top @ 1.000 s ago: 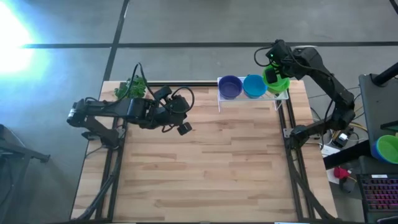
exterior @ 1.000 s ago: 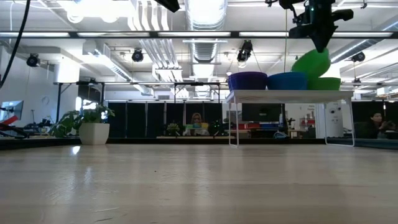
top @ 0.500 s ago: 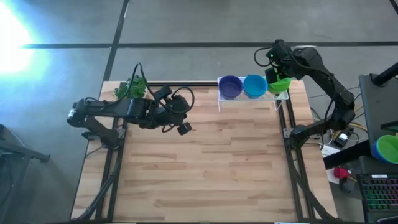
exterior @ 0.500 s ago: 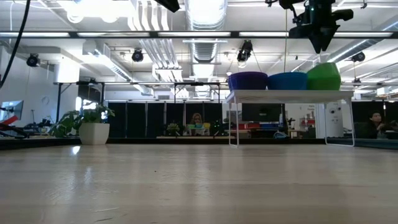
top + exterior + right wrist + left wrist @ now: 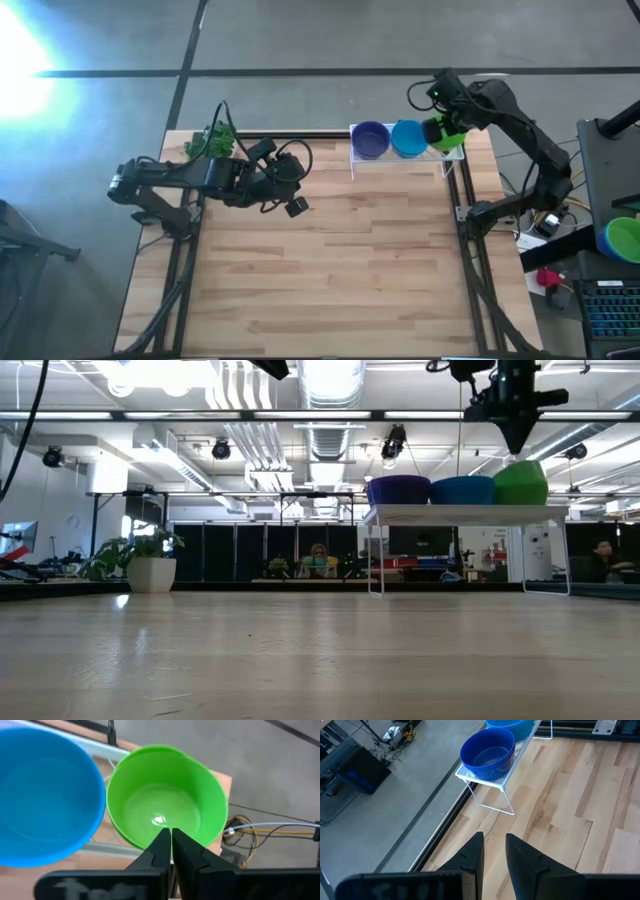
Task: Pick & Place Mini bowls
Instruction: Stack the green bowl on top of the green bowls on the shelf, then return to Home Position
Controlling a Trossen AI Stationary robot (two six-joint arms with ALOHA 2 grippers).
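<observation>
High view: right tool shut, empty, above green bowl at rack's end.

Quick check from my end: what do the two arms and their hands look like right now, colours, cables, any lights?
Both arms are dark, nearly black, jointed tubes. The left arm carries looping black cables near its wrist. The right arm shows a small green light by its wrist. Each hand ends in two flat, dark, tapered fingers: left hand, right hand.

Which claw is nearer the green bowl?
Right. The right claw hangs just above the green bowl; the left claw sits far across the table.
</observation>
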